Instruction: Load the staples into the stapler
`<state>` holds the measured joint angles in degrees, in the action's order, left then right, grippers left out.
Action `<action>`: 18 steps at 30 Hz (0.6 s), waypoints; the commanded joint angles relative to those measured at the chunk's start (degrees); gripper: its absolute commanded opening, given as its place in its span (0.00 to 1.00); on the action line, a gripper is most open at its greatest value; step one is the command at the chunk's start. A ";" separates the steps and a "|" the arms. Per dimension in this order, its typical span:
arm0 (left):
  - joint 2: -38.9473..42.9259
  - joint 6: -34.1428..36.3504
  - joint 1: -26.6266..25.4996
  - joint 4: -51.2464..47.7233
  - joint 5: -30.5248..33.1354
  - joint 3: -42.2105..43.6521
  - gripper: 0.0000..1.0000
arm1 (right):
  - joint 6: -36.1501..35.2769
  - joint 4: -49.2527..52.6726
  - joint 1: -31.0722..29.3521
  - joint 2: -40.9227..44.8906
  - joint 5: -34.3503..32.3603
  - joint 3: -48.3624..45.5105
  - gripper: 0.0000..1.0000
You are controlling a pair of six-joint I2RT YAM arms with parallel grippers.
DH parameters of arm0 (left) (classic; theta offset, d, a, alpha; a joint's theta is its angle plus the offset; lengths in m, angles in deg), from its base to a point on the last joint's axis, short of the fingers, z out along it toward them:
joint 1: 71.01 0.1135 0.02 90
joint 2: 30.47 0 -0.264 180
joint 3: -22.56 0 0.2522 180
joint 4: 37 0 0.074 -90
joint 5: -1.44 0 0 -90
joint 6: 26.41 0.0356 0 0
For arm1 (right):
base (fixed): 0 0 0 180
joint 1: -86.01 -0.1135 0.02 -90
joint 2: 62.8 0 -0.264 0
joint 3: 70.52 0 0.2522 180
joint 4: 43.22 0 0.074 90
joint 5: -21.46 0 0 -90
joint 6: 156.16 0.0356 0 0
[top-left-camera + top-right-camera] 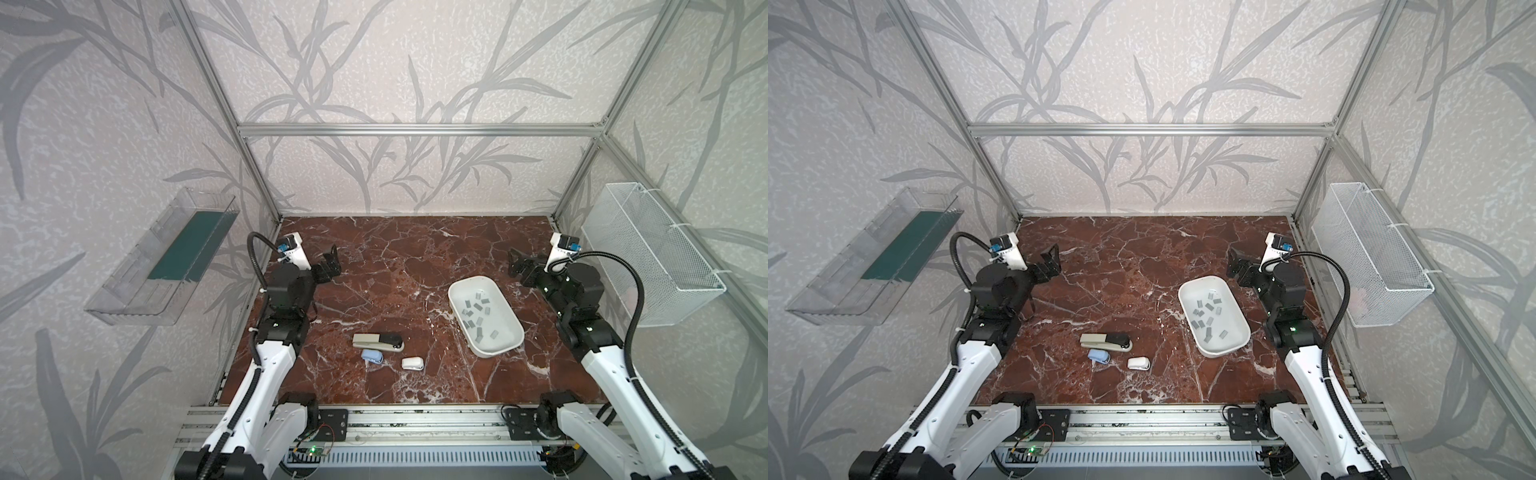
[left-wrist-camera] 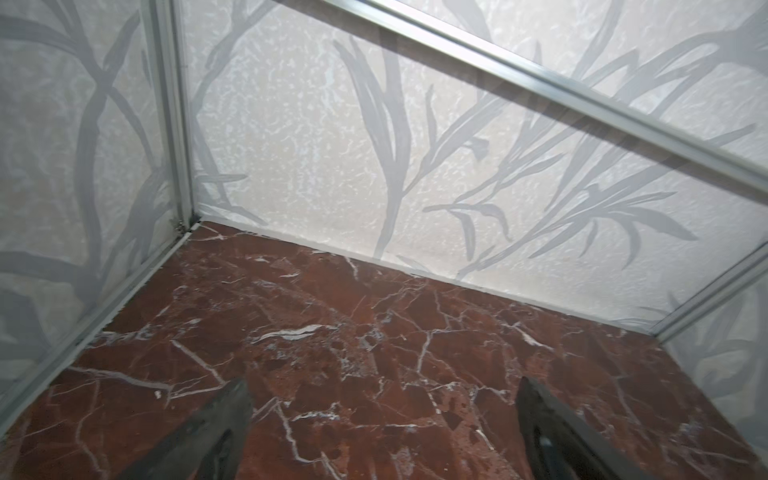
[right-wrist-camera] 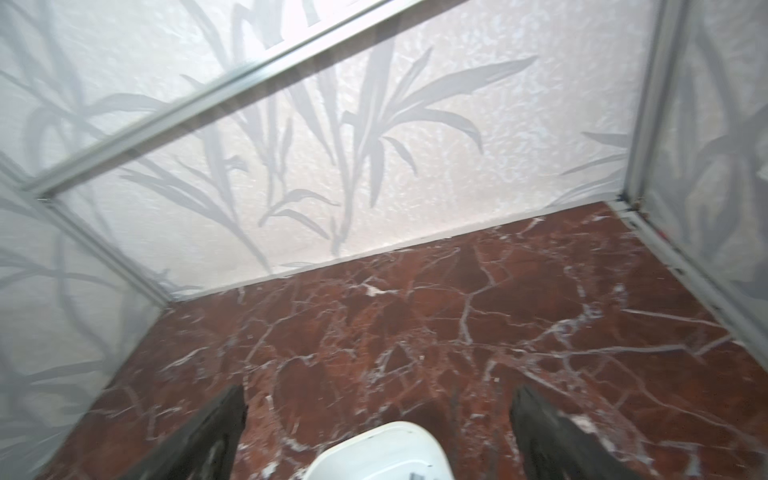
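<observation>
- Gaping at full spread and holding nothing, the left gripper [image 1: 330, 259] hangs over the red marble table [image 1: 399, 249] at 10 o'clock.
- The right gripper [image 1: 517, 264], equally wide and empty, hangs at 2 o'clock, near the far end of the single white tray [image 1: 500, 316].
- The staples [image 1: 478, 308], about a dozen, lie loose in that tray at 3 o'clock: small flat grey strips pointing every way.
- Three staplers sit at 7 o'clock, apart from the tray: a large grey-and-black stapler [image 1: 378, 341], a blue small stapler [image 1: 372, 356] and a white small stapler [image 1: 412, 363].
</observation>
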<state>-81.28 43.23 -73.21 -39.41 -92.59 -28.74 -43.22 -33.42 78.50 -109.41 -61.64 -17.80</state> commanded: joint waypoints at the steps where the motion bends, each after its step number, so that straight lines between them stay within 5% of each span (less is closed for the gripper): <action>1: 2.59 -7.78 0.83 -6.34 1.59 1.84 0.99 | 4.69 -1.37 -2.58 2.57 10.71 -3.10 0.99; 9: -1.16 -7.96 1.23 8.68 -5.17 6.69 0.99 | -4.26 -5.64 -14.90 -1.59 7.38 -2.96 0.99; 15: -9.68 2.51 0.33 2.87 -24.13 -3.06 0.98 | -7.61 -17.37 -14.90 -11.52 11.32 -3.15 0.87; 18: -8.31 10.80 -5.29 0.87 -18.01 -2.74 0.93 | -9.49 -17.52 -14.90 -12.83 11.15 -3.62 0.86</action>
<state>-91.27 44.87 -74.94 -37.07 -108.76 -29.99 -49.67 -46.10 63.86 -122.33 -51.81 -20.97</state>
